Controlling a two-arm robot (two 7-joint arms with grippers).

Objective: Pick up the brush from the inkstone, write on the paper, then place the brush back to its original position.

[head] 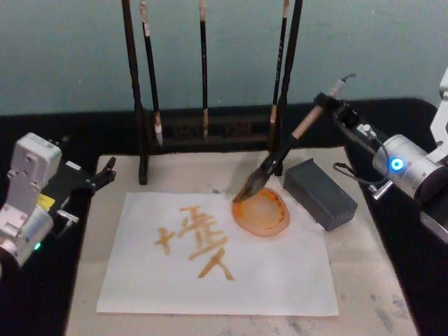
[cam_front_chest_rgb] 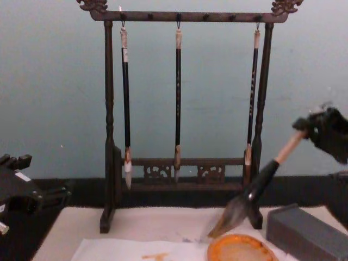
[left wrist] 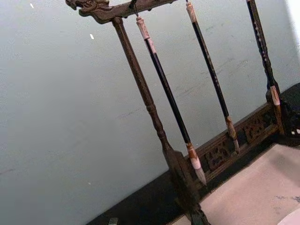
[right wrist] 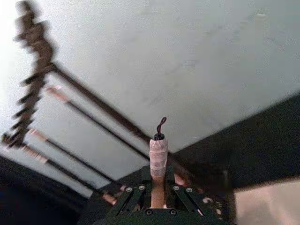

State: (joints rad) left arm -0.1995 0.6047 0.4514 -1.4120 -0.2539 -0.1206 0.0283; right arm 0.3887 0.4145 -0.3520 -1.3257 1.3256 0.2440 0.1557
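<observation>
The brush (head: 281,152) slants down to the left, with its dark tuft tip at the far left rim of the orange inkstone (head: 266,215); whether it touches I cannot tell. My right gripper (head: 327,103) is shut on the pale upper handle, and the cord loop sticks out past it. From the chest, the brush (cam_front_chest_rgb: 262,181) hangs over the inkstone (cam_front_chest_rgb: 239,251) from my right gripper (cam_front_chest_rgb: 314,128). The right wrist view looks along the handle (right wrist: 158,157). The white paper (head: 273,276) bears orange strokes (head: 197,241). My left gripper (head: 105,172) is parked off the mat's left edge.
A dark wooden rack (head: 143,105) with three thin hanging brushes (cam_front_chest_rgb: 178,98) stands behind the paper, close to the held brush. A dark grey block (head: 320,193) lies just right of the inkstone. An off-white mat (head: 367,280) underlies everything on a black table.
</observation>
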